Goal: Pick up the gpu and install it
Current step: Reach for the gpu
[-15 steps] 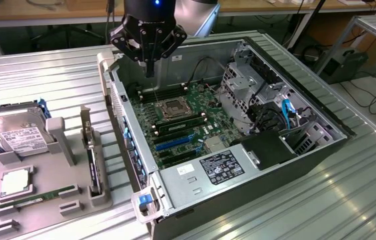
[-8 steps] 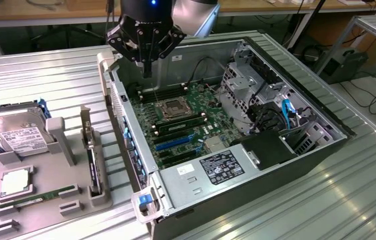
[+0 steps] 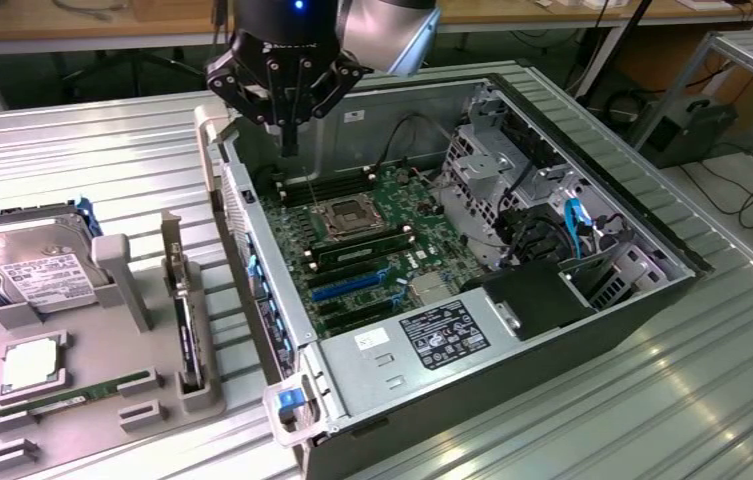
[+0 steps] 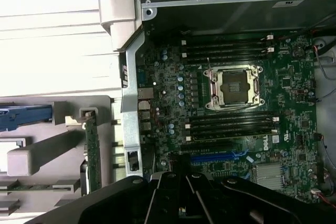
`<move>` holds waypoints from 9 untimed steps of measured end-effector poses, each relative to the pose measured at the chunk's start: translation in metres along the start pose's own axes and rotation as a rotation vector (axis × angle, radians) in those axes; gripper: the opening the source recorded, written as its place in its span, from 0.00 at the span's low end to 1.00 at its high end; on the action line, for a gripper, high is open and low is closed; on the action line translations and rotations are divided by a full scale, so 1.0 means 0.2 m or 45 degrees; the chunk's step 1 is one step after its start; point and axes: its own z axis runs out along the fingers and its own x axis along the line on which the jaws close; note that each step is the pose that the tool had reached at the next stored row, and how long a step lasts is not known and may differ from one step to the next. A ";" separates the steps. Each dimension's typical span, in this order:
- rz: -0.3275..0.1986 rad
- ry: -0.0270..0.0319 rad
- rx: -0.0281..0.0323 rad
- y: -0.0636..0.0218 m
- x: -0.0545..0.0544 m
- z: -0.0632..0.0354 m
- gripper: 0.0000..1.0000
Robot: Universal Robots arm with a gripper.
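The gpu [image 3: 187, 325] stands on edge in a slot of the grey holder [image 3: 83, 445] at the exterior view's left, its silver bracket end up. The wrist view shows it edge-on as a thin green card, the gpu [image 4: 93, 153]. My gripper [image 3: 289, 135] hangs over the far corner of the open computer case [image 3: 643, 300], above the motherboard [image 3: 376, 250] and well away from the gpu. Its black fingers are together with nothing between them. In the wrist view my gripper [image 4: 176, 184] shows just below the blue expansion slots [image 4: 210, 157].
On the holder lie a hard drive [image 3: 36, 265], a processor chip [image 3: 32, 362] and a green memory stick [image 3: 76, 395]. Inside the case are the CPU socket [image 3: 349, 215], blue slots [image 3: 349, 285], a drive cage [image 3: 496, 170] and the power supply [image 3: 443, 335]. Everything sits on a ribbed metal table [image 3: 96, 150].
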 end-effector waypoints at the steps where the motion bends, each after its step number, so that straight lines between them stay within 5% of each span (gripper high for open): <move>1: 0.000 0.0000 0.0001 0.000 0.00 0.000 0.11; 9: 0.000 0.0000 0.0001 -0.002 0.03 -0.001 0.11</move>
